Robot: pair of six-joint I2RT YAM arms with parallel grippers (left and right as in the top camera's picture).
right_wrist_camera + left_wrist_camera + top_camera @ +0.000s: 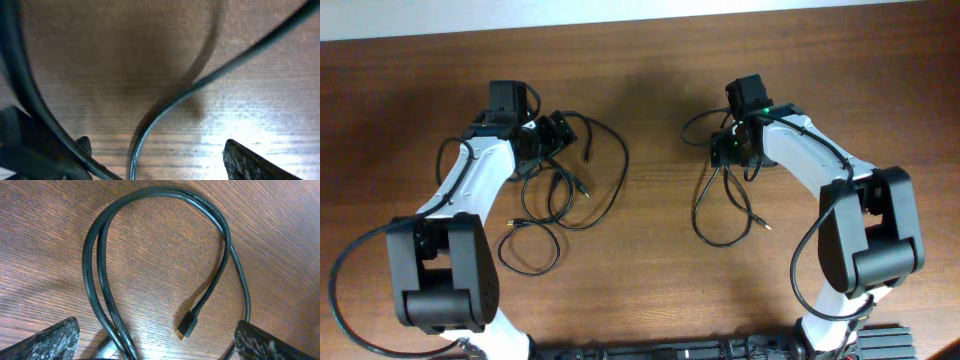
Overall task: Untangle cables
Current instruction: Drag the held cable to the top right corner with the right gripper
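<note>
On the brown wooden table (650,60) the thin black flexible cables (557,190) lay in two groups well apart. One was a bunch of overlapping loops just below the left gripper (157,340), and the other was a few loops and a loose plug end around the right gripper (160,157). Both grippers were low over the wood with their fingers spread wide, and neither was pinching anything. In the left wrist view a doubled cord (95,255) ran between the fingers, close to one of them, and a small black plug (187,325) with a gold-coloured tip rested near the other. If this gripper closed here, I think it could take both strands at once. A pull would then drag the whole bunch and tighten the crossings, and the plug could catch in a loop. On the right side a thin strand curved between the fingers but was off-centre, so a grip there might slip off.
</note>
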